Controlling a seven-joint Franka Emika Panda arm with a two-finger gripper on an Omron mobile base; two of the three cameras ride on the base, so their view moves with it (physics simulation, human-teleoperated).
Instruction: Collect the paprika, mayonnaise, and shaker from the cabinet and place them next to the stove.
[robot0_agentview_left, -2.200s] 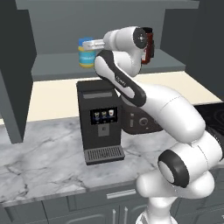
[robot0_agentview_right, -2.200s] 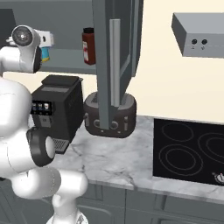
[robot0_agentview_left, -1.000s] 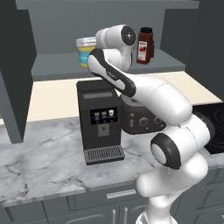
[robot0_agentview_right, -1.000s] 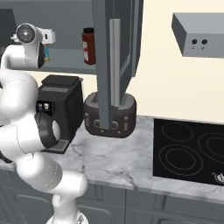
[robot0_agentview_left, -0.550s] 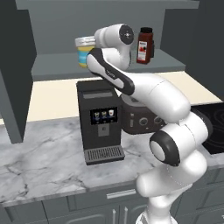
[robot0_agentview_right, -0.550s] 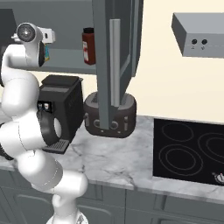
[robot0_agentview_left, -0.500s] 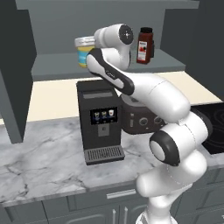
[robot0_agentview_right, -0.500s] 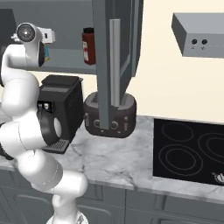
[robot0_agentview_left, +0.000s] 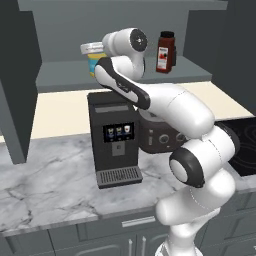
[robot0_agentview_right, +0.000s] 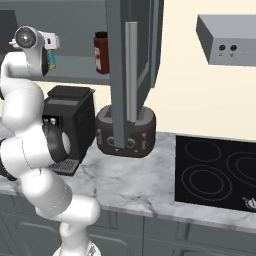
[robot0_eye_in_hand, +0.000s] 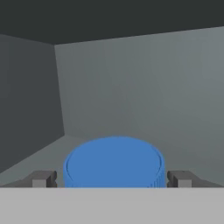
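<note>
The mayonnaise (robot0_agentview_left: 94, 59), a short jar with a blue lid (robot0_eye_in_hand: 113, 162), stands at the left of the cabinet (robot0_agentview_left: 60, 77) shelf. My gripper (robot0_eye_in_hand: 111, 179) is open, level with the lid. One fingertip (robot0_eye_in_hand: 41, 178) sits on each side of it, apart from it. The paprika (robot0_agentview_left: 166, 51), a tall dark-red bottle with a black cap, stands upright further right on the same shelf, also seen as the paprika (robot0_agentview_right: 101, 52) from the other side. The stove (robot0_agentview_right: 220, 172) is a black cooktop at the right of the counter. The shaker is out of view.
A black coffee machine (robot0_agentview_left: 115, 137) and a dark toaster (robot0_agentview_right: 125, 132) stand on the marble counter below the shelf. The open cabinet door (robot0_agentview_right: 120, 50) with its bar handle hangs in front of the toaster. A grey hood (robot0_agentview_right: 227, 40) sits above the stove.
My hand has swung left along the shelf, away from the paprika to the mayonnaise. Over the last second it has barely moved, and the jaws have stayed wide.
</note>
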